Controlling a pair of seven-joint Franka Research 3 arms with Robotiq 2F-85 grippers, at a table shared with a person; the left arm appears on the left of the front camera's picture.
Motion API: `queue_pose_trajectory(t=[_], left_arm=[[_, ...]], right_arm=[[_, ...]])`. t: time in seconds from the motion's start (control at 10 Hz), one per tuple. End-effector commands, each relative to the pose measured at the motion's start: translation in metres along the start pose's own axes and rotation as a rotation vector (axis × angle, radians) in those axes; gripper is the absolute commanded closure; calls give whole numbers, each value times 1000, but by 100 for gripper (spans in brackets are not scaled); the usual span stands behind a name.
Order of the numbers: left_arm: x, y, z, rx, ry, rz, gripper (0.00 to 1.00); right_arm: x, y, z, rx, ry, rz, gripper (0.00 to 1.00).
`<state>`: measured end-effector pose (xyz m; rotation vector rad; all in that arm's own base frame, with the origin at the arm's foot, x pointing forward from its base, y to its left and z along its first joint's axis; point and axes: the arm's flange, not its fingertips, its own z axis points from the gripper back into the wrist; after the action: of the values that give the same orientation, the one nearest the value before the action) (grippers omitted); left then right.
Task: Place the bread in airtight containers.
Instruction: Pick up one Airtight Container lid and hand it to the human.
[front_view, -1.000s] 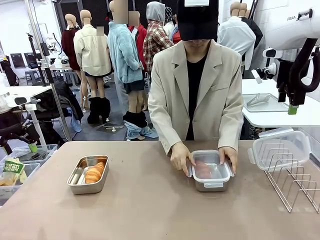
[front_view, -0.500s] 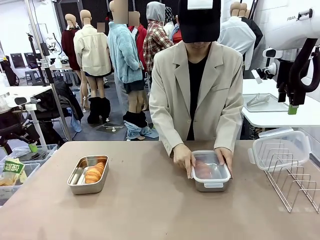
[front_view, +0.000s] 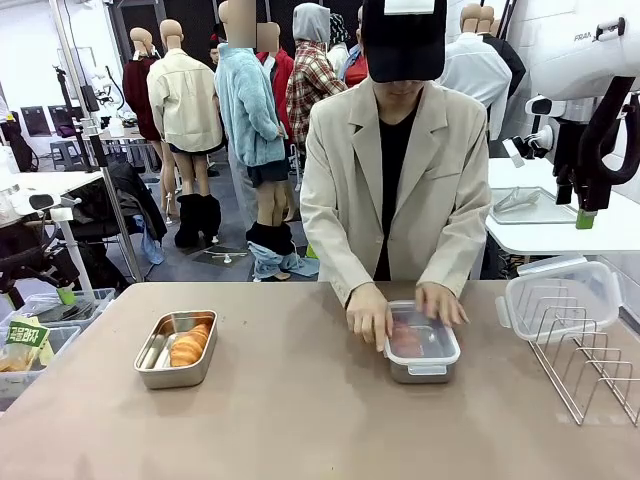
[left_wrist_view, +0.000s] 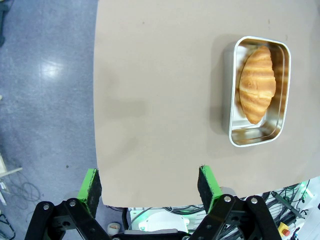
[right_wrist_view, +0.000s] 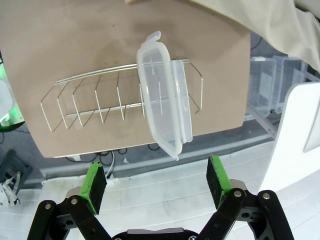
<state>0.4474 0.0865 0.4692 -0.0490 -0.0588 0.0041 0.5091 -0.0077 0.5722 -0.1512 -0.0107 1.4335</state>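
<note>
An open steel tin stands at the table's left with one golden bread roll lying in it. In the left wrist view the same airtight container and bread lie far ahead to the right of my left gripper, which hangs open and empty above the table edge. A second tin sits mid-right with a clear lid on it and bread showing through. The person's hands press on that lid. My right gripper is open and empty, high above a spare clear lid.
A wire rack stands at the table's right edge with the spare clear lid resting on it. My right arm hangs raised at the upper right. Bins with packets sit beyond the left edge.
The person's hands have moved from the tin's two sides onto the top of its lid. Neither arm has moved.
</note>
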Motion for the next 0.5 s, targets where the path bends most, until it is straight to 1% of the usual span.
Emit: queue_pose_trajectory(t=[0.0, 0.4], left_arm=[[0, 0, -1, 13, -13, 18, 0], [0, 0, -1, 13, -13, 18, 0]], right_arm=[[-1, 0, 1, -3, 2, 3, 0], [-1, 0, 1, -3, 2, 3, 0]])
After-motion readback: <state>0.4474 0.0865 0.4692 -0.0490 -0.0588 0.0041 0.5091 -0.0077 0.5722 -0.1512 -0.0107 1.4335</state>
